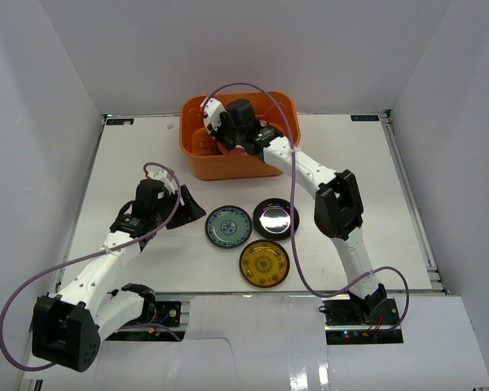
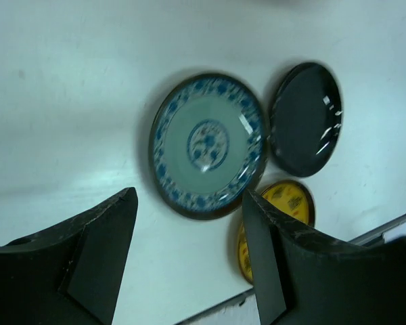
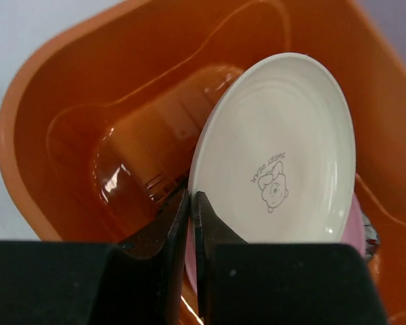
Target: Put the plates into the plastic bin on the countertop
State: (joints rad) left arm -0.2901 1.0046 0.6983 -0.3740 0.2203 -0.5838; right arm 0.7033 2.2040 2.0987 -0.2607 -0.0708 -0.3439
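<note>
Three laid mid-bench [image 1: 147, 155]: blue-patterned plate [image 1: 228, 226], black plate [image 1: 275, 217], yellow plate [image 1: 264, 265].
Left pincer [image 2: 188, 203]: spread wide.
Right pincer [image 3: 191, 203]: pinched onto cream plate [image 3: 277, 149], tilted inside orange bin [image 3: 54, 88].

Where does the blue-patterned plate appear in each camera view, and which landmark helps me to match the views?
Top external: the blue-patterned plate lies on the countertop near the centre, just left of the glossy black plate.
Left wrist: the plate fills the centre of the picture.
Right wrist: not in it.
Shared landmark: the glossy black plate beside it, seen in both of those views.
</note>
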